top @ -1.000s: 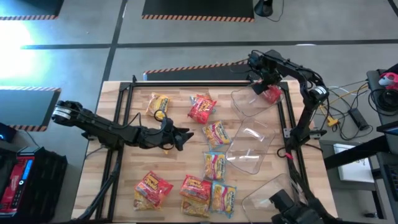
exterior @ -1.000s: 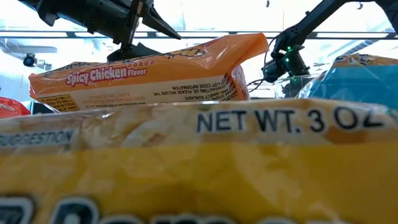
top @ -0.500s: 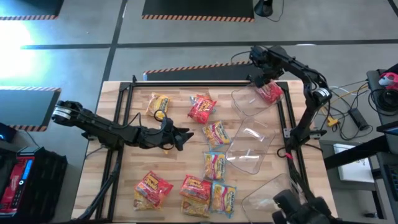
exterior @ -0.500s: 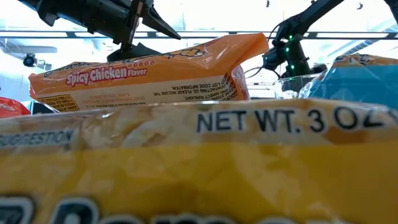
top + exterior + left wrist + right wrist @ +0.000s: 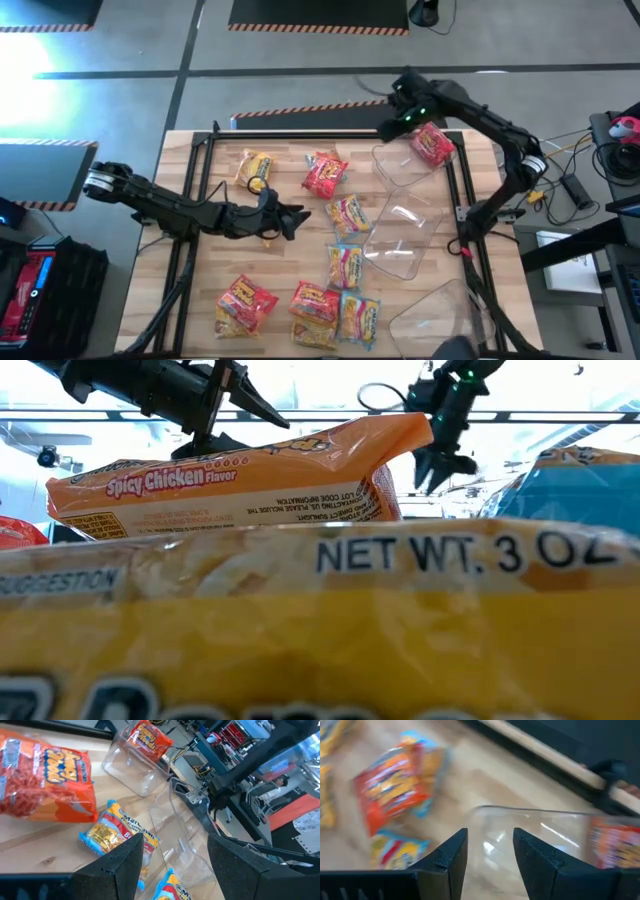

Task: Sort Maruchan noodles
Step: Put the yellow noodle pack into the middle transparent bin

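The wooden bench [image 5: 200, 300] carries the Maruchan noodles [image 5: 340, 265] scattered across its middle, with three clear tubs [image 5: 400, 240] along its right side. Since a second ago the right arm has swung leftward off the far tub [image 5: 400, 165], leaving a red packet [image 5: 432, 145] lying in it; its right claw [image 5: 392, 128] now hangs empty over that tub's far left corner, fingers a narrow gap apart. The left arm has not moved: it reaches low across the bench, left claw [image 5: 296, 217] empty and half open beside a yellow packet. Nearest the low camera, one orange packet [image 5: 240, 485] reads "Spicy Chicken Flavor", another "NET WT. 3 OZ"
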